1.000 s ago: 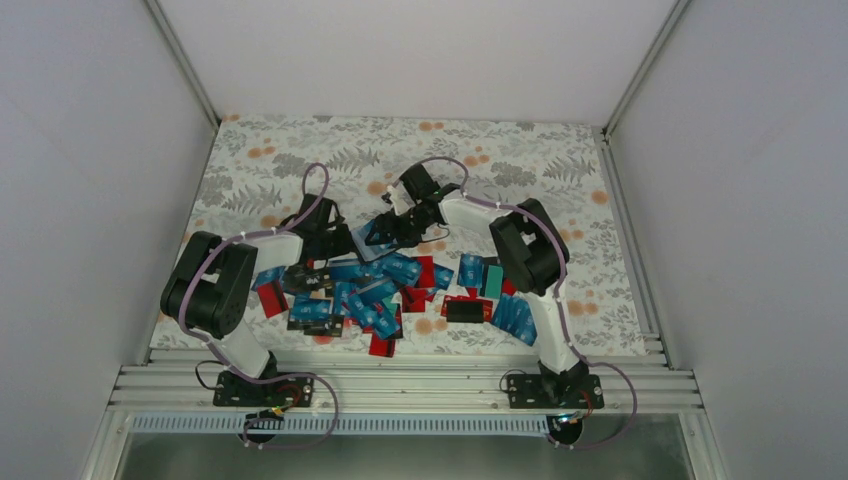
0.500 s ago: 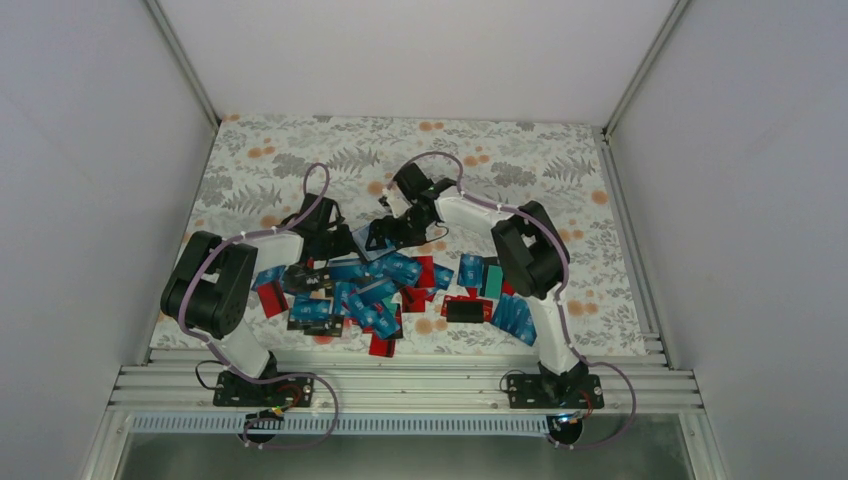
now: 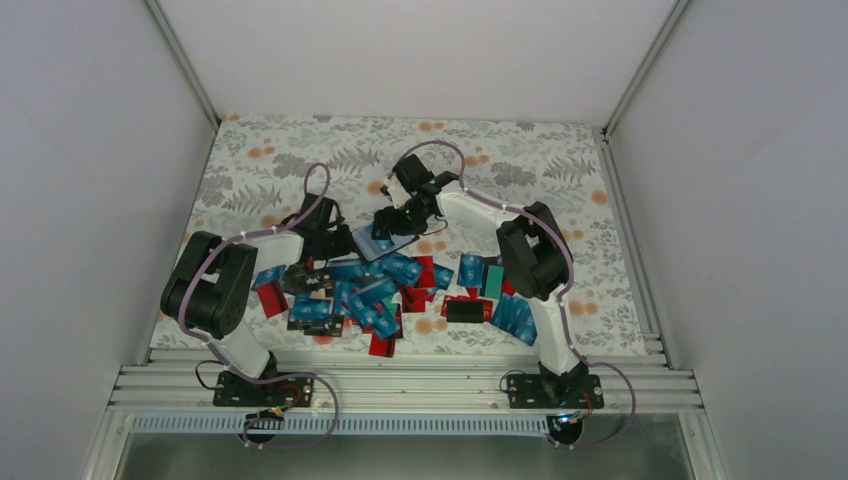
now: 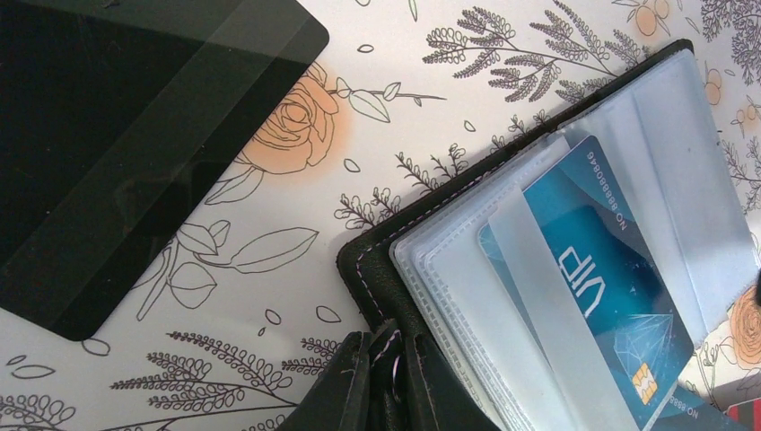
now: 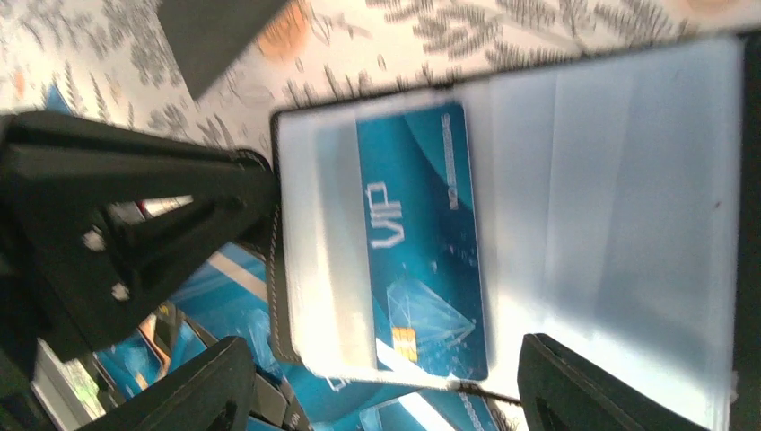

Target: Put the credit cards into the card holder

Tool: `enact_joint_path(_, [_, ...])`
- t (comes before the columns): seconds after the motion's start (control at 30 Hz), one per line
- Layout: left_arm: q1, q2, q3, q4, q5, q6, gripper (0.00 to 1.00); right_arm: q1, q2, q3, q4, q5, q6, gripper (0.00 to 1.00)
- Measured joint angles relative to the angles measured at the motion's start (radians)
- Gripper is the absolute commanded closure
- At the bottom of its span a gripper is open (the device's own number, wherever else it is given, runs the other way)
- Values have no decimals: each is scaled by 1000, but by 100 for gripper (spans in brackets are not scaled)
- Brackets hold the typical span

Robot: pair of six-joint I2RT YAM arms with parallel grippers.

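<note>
The card holder (image 3: 386, 243) is laid open on the worktop (image 3: 520, 160) with its clear sleeves (image 4: 682, 135) turned upward, so that a pocket can be reached from above. Its black cover edge is pinched by the left pincer (image 4: 386, 370), whose jaws are pressed together on it. This hold is judged to be meant to keep the holder spread and to stop it sliding while cards are pushed in.

A blue VIP card (image 4: 592, 287) is seen lying in one sleeve, partly under a translucent band. Whether it is seated fully cannot be told.

The right pincer (image 5: 386, 352) is poised directly above the holder with its jaws spread and nothing between them, so the card is not gripped by it.

The other credit cards (image 3: 380, 295) are heaped just beside the holder, on its side toward the arm bases. From there only a short reach is judged to be needed for each pick. A flat black card (image 4: 108, 144) lies near the holder's pinched corner, apart from it.
</note>
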Motion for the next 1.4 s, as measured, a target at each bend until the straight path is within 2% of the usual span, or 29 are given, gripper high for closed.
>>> enact_joint_path(0.1, [0,0,0,0,0,3,91,0,0,28,21,15,5,42])
enact_joint_path(0.17, [0,0,0,0,0,5,91,0,0,40,41,20,6,43])
enact_joint_path(0.4, [0,0,1,-2,0,7,91,0,52,65,79,23,19,37])
enact_joint_path(0.6, [0,0,1,-3,0,7,91,0,105,71,90,16,26,37])
enact_joint_path(1.4, [0,0,5,-12,0,8,91,47,107,74,100,-19,60,37])
